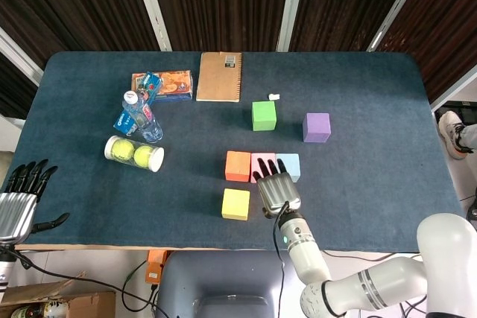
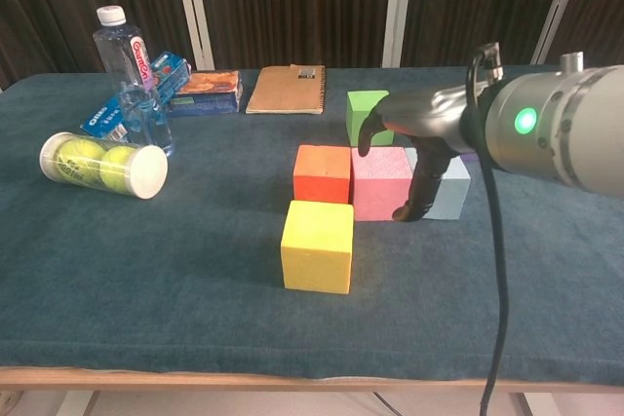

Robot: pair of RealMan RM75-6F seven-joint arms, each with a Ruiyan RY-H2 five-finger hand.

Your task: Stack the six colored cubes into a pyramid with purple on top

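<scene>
An orange cube (image 1: 238, 166), a pink cube (image 1: 261, 161) and a light blue cube (image 1: 291, 165) lie in a touching row. In front of the orange one, a yellow cube (image 1: 235, 204) sits alone. Behind the row are a green cube (image 1: 264, 115) and a purple cube (image 1: 317, 127), apart from each other. My right hand (image 1: 277, 189) hovers over the near side of the pink and blue cubes with fingers spread and nothing held. The chest view shows the right hand (image 2: 414, 133) above the pink cube (image 2: 378, 185), hiding most of the purple cube. My left hand (image 1: 20, 200) hangs open off the table's front left corner.
A tube of tennis balls (image 1: 134, 153) lies at the left, with a water bottle (image 1: 140, 115) and snack packets (image 1: 162, 83) behind it. A brown notebook (image 1: 220, 77) lies at the back centre, and a small white scrap (image 1: 273, 97) lies near the green cube.
</scene>
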